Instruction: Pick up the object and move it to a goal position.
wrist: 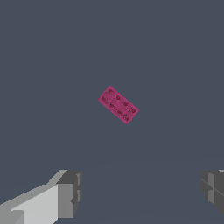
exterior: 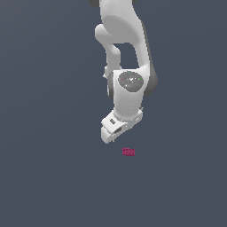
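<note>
The object, a tiny magenta-red studded brick (exterior: 128, 152), lies flat on the dark grey floor, just beyond the white arm's hand in the exterior view. In the wrist view the brick (wrist: 118, 104) lies at a slant, well ahead of the fingers and apart from them. My gripper (wrist: 140, 192) is open, its two grey fingertips (wrist: 70, 192) spread wide with nothing between them. In the exterior view the hand (exterior: 116, 126) hovers a little above the brick, toward the exterior view's left; its fingers are hidden behind the hand's body.
A uniform dark grey surface (exterior: 44, 177) fills both views. The white arm (exterior: 124, 53) rises from the hand to the top edge of the exterior view. No other objects show.
</note>
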Controlling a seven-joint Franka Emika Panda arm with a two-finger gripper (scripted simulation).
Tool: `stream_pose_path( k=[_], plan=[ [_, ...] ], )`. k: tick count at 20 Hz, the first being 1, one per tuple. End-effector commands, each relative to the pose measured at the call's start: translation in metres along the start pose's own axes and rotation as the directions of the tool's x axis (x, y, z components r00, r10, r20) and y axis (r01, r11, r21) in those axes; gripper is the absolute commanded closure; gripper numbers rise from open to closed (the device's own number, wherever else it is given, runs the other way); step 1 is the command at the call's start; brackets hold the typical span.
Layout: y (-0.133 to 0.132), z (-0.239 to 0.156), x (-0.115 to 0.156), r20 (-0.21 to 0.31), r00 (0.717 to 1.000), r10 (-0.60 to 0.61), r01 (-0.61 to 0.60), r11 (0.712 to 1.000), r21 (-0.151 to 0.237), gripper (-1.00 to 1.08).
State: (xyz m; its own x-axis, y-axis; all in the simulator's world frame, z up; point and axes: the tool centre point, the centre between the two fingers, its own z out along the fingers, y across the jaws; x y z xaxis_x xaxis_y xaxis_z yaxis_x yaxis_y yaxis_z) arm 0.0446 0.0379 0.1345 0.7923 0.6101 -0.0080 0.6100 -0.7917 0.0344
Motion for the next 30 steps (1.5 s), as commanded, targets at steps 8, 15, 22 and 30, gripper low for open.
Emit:
stream_pose_path(
  k=[8,15,22,30],
  plan=[
    [-0.002,0.023,0.020,0.000,0.959,-0.282,0.282,0.959,0.008,-0.92],
    [-0.004,0.040,0.034,-0.006,0.882,-0.472,0.472,0.882,0.014,-0.92],
    [-0.006,0.056,0.047,-0.017,0.776,-0.631,0.631,0.776,0.017,-0.92],
    [-0.008,0.068,0.055,-0.028,0.681,-0.731,0.732,0.681,0.017,-0.92]
  ],
)
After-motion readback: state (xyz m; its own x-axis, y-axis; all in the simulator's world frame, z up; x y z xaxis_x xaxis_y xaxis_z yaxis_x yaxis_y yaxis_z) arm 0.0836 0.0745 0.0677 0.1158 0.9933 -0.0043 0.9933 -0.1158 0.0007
